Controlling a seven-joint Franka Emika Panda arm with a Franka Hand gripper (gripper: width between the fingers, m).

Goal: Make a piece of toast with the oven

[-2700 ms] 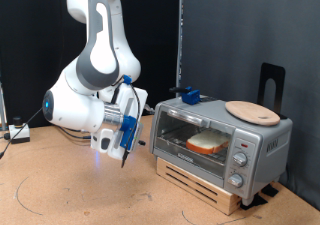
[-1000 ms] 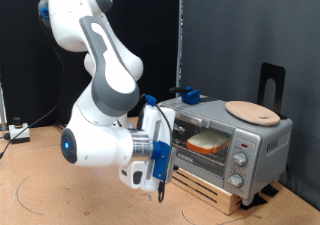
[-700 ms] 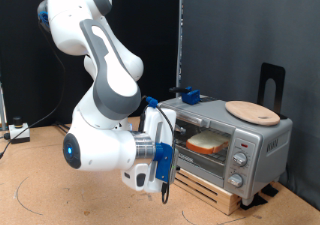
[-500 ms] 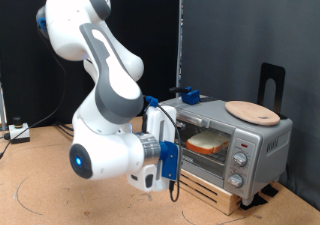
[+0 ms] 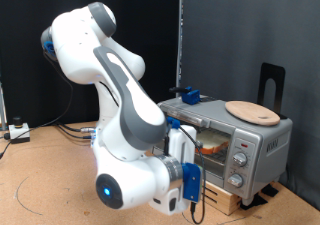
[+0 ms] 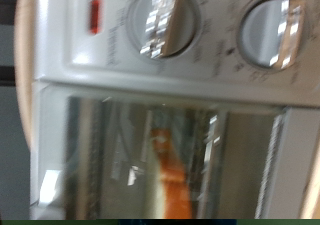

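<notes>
The silver toaster oven [image 5: 228, 143] stands on a wooden slatted base at the exterior view's right, with its glass door shut. The piece of toast [image 5: 211, 140] lies on the rack inside, partly hidden by my arm. My gripper [image 5: 194, 199], with blue pads, hangs low in front of the oven's left half, close to the door. In the wrist view the oven front [image 6: 170, 85] fills the picture, blurred: two knobs [image 6: 164, 21], a red light [image 6: 95, 15], and the toast's orange edge [image 6: 168, 180] behind the glass. My fingers do not show there.
A round tan wooden board [image 5: 252, 111] lies on the oven's top. A small blue object [image 5: 188, 95] sits on its back left corner. A black stand [image 5: 272, 85] rises behind. The wooden slatted base [image 5: 222, 198] sticks out below the door. Cables lie at the exterior view's left.
My arm has swung from the exterior view's left towards the oven and dropped lower; the gripper now hangs right in front of the door, hiding part of the toast.
</notes>
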